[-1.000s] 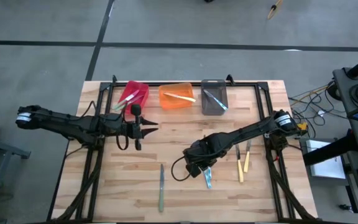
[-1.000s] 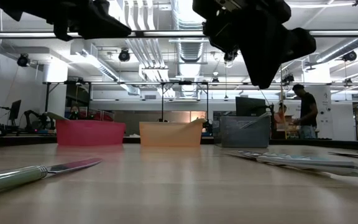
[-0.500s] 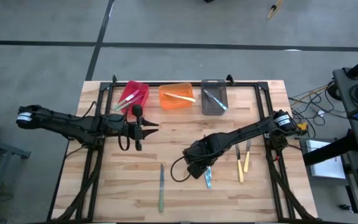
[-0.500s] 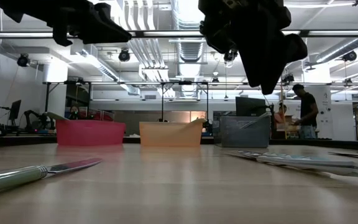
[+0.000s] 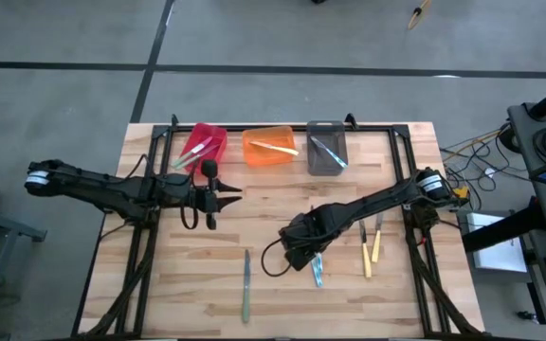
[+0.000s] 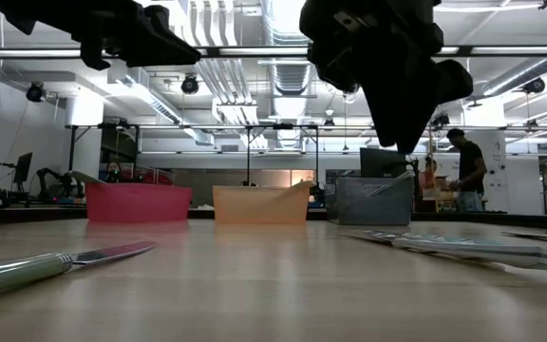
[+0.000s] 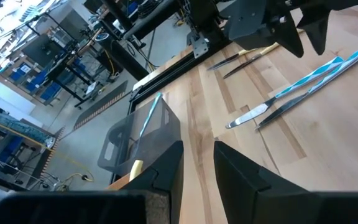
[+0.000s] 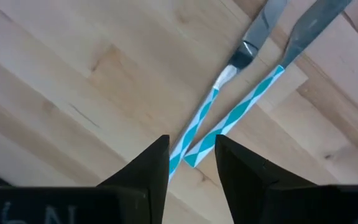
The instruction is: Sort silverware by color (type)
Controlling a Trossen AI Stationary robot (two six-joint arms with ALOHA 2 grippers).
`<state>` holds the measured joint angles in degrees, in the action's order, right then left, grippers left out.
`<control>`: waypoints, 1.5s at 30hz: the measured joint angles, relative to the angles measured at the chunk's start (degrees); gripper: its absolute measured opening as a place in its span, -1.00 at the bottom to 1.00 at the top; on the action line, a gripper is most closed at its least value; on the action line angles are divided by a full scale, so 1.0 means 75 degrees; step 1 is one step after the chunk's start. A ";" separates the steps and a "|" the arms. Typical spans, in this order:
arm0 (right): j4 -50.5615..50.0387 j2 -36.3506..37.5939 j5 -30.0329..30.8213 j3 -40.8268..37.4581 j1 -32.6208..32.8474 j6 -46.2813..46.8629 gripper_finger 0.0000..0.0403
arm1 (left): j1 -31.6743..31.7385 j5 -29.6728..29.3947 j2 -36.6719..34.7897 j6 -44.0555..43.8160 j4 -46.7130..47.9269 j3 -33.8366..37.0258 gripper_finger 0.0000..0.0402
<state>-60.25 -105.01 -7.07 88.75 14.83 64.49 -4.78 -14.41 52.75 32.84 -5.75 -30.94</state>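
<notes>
On the pale wooden slatted table (image 5: pixel 188 284) the silverware lies in groups by handle colour. Two blue-and-white patterned-handled utensils (image 8: pixel 229 118) lie side by side, almost touching, on the right-centre of the table, directly under the right gripper (image 8: pixel 191 158). Its two dark fingers stand apart with a narrow gap, just above the handle ends and clamped on nothing. Two pale-yellow-handled utensils (image 5: pixel 370 248) lie side by side a little further right, and one green-handled knife (image 5: pixel 245 286) lies alone near the front edge, well apart from the rest. Three plastic bins stand in a row along the far edge. The red bin (image 5: pixel 204 144) holds two utensils with green handles, though they are small in the high view. The orange bin (image 5: pixel 269 147) holds one pale-handled utensil, and the grey bin (image 5: pixel 326 149) holds one light blue-handled utensil leaning inside. The left gripper (image 5: pixel 224 197) hangs over the table's left-centre, just in front of the red bin. Its fingers (image 7: pixel 166 171) are a small gap apart and hold nothing. In the low view one person (image 6: pixel 464 171) stands in the room beyond the table.
</notes>
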 joint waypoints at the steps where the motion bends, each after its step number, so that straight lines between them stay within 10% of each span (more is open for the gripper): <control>1: -0.0001 0.0000 0.0001 -0.0045 0.0000 0.0003 -0.41 | 0.0000 0.0000 0.0000 -0.0005 0.0033 0.0000 -0.65; 45: -0.0131 0.0000 0.0149 -0.0723 -0.0003 -0.0085 -0.40 | 0.0702 0.1536 -0.3023 -0.0460 0.1395 0.0647 -0.65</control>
<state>-61.23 -105.01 -5.96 83.33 14.81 63.86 0.49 -2.89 30.08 29.39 4.71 -26.09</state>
